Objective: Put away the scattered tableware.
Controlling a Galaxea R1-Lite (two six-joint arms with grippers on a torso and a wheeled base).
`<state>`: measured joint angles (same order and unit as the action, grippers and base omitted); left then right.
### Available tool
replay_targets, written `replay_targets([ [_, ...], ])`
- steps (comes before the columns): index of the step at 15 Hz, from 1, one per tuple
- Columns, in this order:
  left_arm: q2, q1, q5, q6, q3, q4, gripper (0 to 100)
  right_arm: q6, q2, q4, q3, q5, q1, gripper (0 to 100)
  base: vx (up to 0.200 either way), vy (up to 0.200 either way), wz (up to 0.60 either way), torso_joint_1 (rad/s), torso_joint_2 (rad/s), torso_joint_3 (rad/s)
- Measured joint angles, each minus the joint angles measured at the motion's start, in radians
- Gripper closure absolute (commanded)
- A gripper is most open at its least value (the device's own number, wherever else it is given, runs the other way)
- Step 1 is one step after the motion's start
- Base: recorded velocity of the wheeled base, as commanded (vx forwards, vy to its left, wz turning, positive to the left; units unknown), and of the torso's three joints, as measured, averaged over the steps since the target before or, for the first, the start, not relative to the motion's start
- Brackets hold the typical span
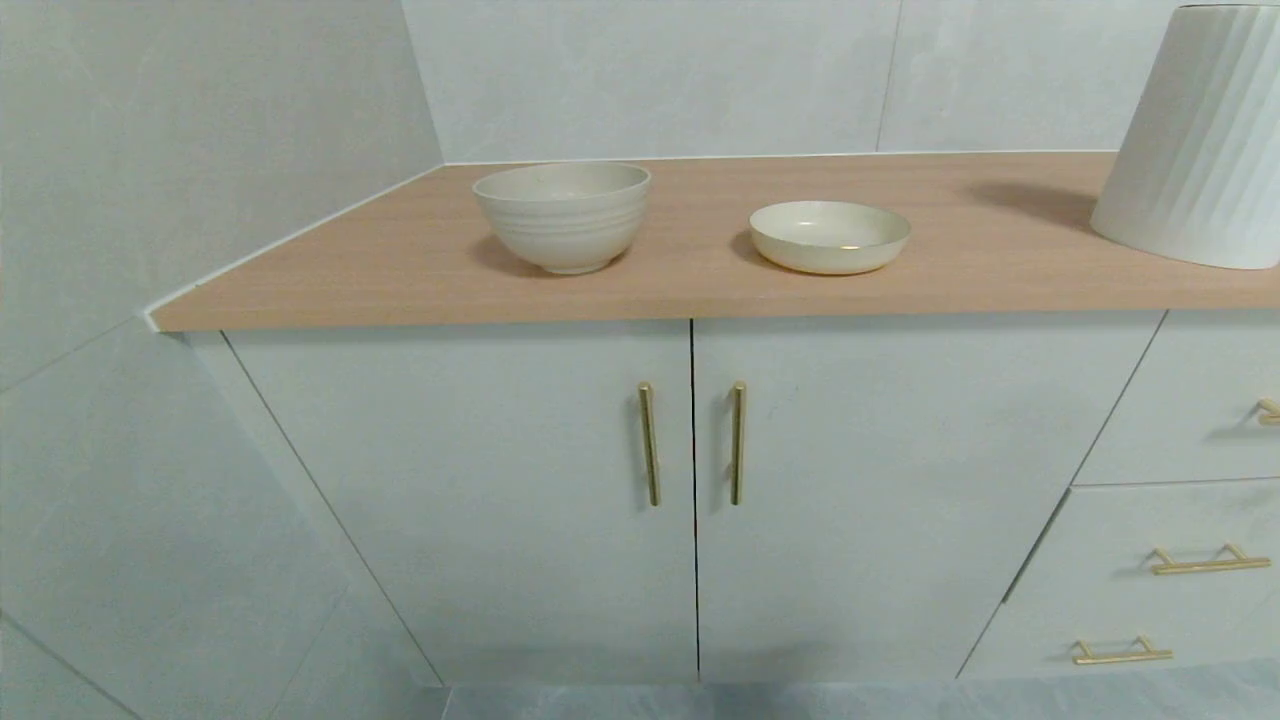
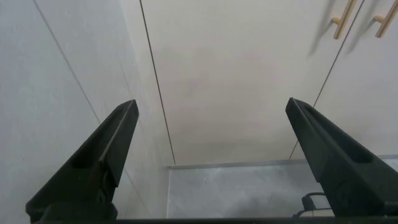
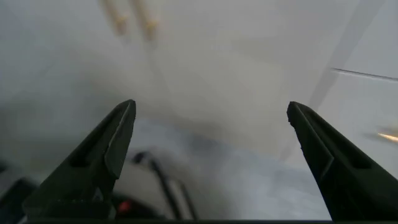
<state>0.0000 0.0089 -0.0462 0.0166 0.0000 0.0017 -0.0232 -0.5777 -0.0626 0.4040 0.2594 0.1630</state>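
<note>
A light brown wooden countertop (image 1: 700, 285) ran along the top of a white cabinet, which sat in a corner of pale grey tiled wall (image 1: 650, 70). Two pieces of tableware stood upright on the countertop, apart from each other. A deep cream bowl with ribbed sides (image 1: 562, 215) sat toward the corner, on the robot's left. A shallow cream dish (image 1: 829, 236) sat to the right of the bowl, near the middle of the counter. Farther right, well apart from the dish, stood a tall white ribbed vessel (image 1: 1200, 140) that was wider at its base.

Under the countertop, two white cabinet doors (image 1: 480, 480) were shut and met at a thin dark seam. An upright gold bar handle (image 1: 649, 444) was fixed on each side of that seam. To the right were white drawers (image 1: 1180, 400) with horizontal gold handles (image 1: 1210, 561).

The left gripper (image 2: 211, 106) was low in front of the cabinet, its two dark fingers (image 2: 99, 162) spread wide apart. The white door and a strip of grey floor (image 2: 236, 193) showed between them. The right gripper (image 3: 211, 106) was also spread wide before the cabinet front, which was blurred behind it.
</note>
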Motion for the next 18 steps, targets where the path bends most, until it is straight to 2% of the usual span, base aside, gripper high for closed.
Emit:
replay_targets([
  [5,0.0,0.0,0.0,0.0,0.0,0.0,0,-0.044,-0.539,0.271,0.179,0.041,0.277,0,0.0,0.0,0.0,0.0,0.0,0.0],
  [8,0.0,0.0,0.0,0.0,0.0,0.0,0,-0.081,-0.806,0.414,0.314,0.049,0.409,0,0.0,0.0,0.0,0.0,0.0,0.0],
  [12,0.0,0.0,0.0,0.0,0.0,0.0,0,-0.13,-1.03,0.45,0.493,0.053,0.459,0,0.0,0.0,0.0,0.0,0.0,0.0],
  [14,0.0,0.0,0.0,0.0,0.0,0.0,0,-0.139,-1.095,0.469,0.521,0.053,0.463,0,0.0,0.0,0.0,0.0,0.0,0.0],
  [18,0.0,0.0,0.0,0.0,0.0,0.0,0,-0.168,-1.209,0.645,0.527,0.017,0.502,0,0.0,0.0,0.0,0.0,0.0,0.0],
])
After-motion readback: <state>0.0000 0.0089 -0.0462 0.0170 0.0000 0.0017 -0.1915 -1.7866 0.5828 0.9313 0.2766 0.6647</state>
